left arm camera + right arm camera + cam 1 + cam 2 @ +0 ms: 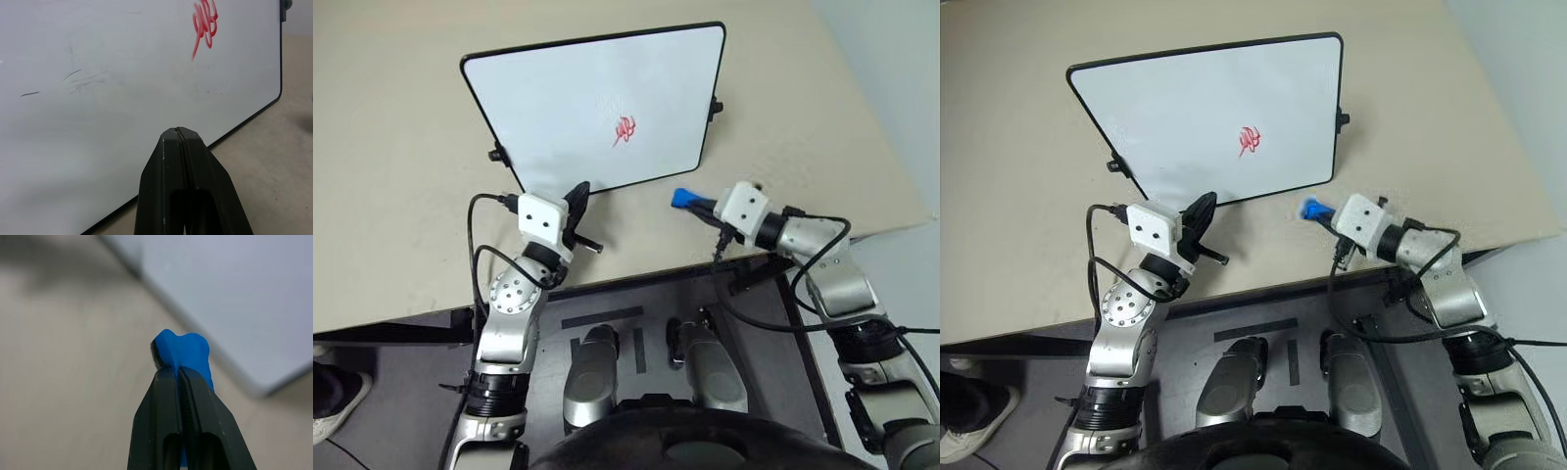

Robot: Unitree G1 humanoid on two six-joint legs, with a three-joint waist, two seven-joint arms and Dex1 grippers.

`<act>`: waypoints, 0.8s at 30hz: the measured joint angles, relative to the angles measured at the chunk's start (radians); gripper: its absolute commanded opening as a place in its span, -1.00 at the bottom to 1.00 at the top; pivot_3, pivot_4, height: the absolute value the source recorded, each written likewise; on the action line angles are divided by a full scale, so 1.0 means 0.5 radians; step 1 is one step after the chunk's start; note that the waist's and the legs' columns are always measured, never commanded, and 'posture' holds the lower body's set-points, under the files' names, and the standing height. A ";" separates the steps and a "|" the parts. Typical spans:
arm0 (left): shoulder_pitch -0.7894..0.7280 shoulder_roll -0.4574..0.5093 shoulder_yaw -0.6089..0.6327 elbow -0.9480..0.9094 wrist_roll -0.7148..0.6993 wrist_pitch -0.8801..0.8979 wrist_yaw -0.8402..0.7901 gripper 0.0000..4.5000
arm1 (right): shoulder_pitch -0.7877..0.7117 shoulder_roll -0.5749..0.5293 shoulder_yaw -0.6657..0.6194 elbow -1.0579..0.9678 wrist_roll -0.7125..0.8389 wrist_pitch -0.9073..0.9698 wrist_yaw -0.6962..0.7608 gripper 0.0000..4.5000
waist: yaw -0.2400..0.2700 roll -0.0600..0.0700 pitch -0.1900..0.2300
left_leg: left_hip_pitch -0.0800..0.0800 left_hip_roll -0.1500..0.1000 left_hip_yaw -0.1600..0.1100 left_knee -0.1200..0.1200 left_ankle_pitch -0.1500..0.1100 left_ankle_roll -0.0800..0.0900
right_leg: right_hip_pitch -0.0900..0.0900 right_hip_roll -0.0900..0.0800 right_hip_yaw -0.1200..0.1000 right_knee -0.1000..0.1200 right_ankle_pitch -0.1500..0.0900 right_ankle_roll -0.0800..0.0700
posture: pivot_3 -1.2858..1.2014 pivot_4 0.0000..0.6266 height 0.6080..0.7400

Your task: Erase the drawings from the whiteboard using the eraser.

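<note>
- A beige table (pixel 401 196) holds a large whiteboard (pixel 558 98) with rounded corners and a thin black frame, propped up on the tabletop.
- Small black knobs stick out from the board's sides; one knob (pixel 714 108) shows on the edge nearer the right arm.
- One small red scribble (pixel 625 129) of looping lines sits right of the board's middle. From the left wrist camera it appears near the top of the view, with a few faint grey marks (pixel 80 81) elsewhere on the white surface.
- The right gripper (pixel 697 203) is off the board, just beside its near right corner, above the table.
- Its two black fingers (pixel 161 406) are pinched tight on a small bright blue eraser (pixel 183 352), whose rounded blue end pokes out beyond the fingertips.
- The eraser is apart from the scribble and not touching the board.
- The left gripper (pixel 576 201) is at the board's near edge, towards its left corner, pointing towards the white surface.
- Its fingers (pixel 168 166) are pressed together with nothing between them.
- No containers are on the table.
</note>
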 measured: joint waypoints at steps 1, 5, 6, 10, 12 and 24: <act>-0.002 0.000 0.000 0.001 0.000 -0.002 0.000 -1.00 | -0.055 0.012 0.019 0.000 -0.015 -0.055 0.001 -0.98 | 0.000 0.000 0.000 | 0.000 0.000 0.000 0.000 0.000 0.000 | 0.000 0.000 0.000 0.000 0.000 0.000 | 0.03 -0.52 1.00; 0.001 -0.001 -0.001 0.005 0.000 -0.006 0.000 -1.00 | -0.309 0.094 0.064 0.106 -0.145 -0.341 -0.044 -0.98 | -0.001 0.000 0.000 | 0.000 0.001 0.000 0.000 -0.001 0.001 | -0.002 0.000 0.000 0.000 0.013 -0.021 | 0.03 -0.52 1.00; 0.003 -0.001 -0.001 0.007 0.000 -0.007 0.000 -1.00 | -0.349 0.098 0.081 0.150 -0.179 -0.398 -0.055 -0.98 | 0.003 0.000 0.000 | 0.000 0.001 -0.001 0.000 -0.001 0.002 | -0.002 -0.001 0.000 -0.001 0.013 -0.021 | 0.03 -0.52 1.00; 0.047 0.001 0.004 0.004 -0.016 -0.033 -0.011 -1.00 | -0.548 0.151 0.173 0.536 -0.385 -0.778 -0.159 -0.98 | 0.007 0.000 0.000 | -0.002 0.000 0.000 0.000 -0.003 0.002 | -0.006 -0.003 0.000 0.000 0.014 -0.023 | 0.03 -0.52 1.00; 0.070 0.001 0.003 0.002 -0.021 -0.040 -0.018 -1.00 | -0.627 0.167 0.196 0.736 -0.487 -0.943 -0.240 -0.98 | 0.009 0.000 0.000 | -0.003 0.001 0.000 0.000 -0.004 0.002 | -0.008 -0.004 0.000 0.000 0.015 -0.024 | 0.03 -0.52 1.00; 0.089 -0.001 0.012 -0.010 -0.024 -0.068 -0.032 -1.00 | -0.870 0.275 0.300 1.507 -0.783 -1.519 -0.508 -0.98 | 0.003 0.001 0.000 | -0.002 0.001 0.000 0.000 -0.008 0.000 | -0.013 -0.004 0.000 0.002 0.021 -0.031 | 0.03 -0.52 1.00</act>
